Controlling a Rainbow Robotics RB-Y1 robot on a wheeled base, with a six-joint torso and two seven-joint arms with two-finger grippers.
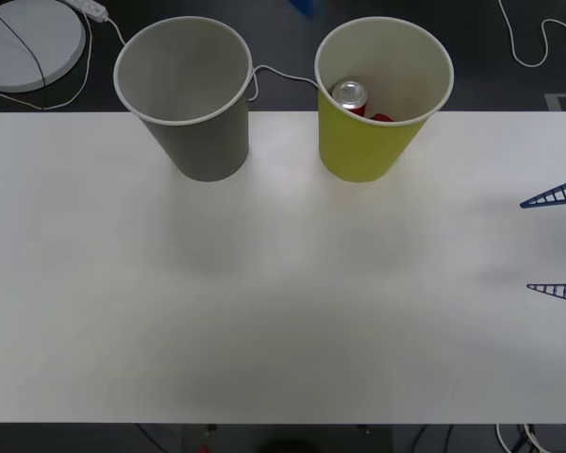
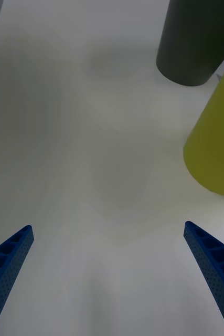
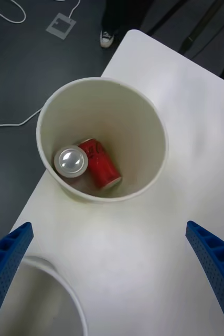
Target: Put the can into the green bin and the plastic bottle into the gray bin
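Observation:
The green bin (image 1: 363, 142) stands at the back of the white table, right of the gray bin (image 1: 198, 132). Inside the green bin a red can (image 3: 72, 160) stands upright with its silver top showing (image 1: 349, 92). A second red can (image 3: 101, 164) lies beside it. The plastic bottle is out of view. My left gripper (image 3: 112, 273) hangs open and empty high above the two bins, and the gray bin's rim (image 3: 64, 283) shows between its fingers. My right gripper (image 1: 558, 243) is open and empty low over the table at its right edge, facing the green bin (image 2: 216, 147) and the gray bin (image 2: 195, 42).
The gray bin's inside shows nothing. Behind the table the dark floor holds a white round disc (image 1: 28, 42) and white cables (image 1: 538, 42). The table's back edge runs just behind the bins.

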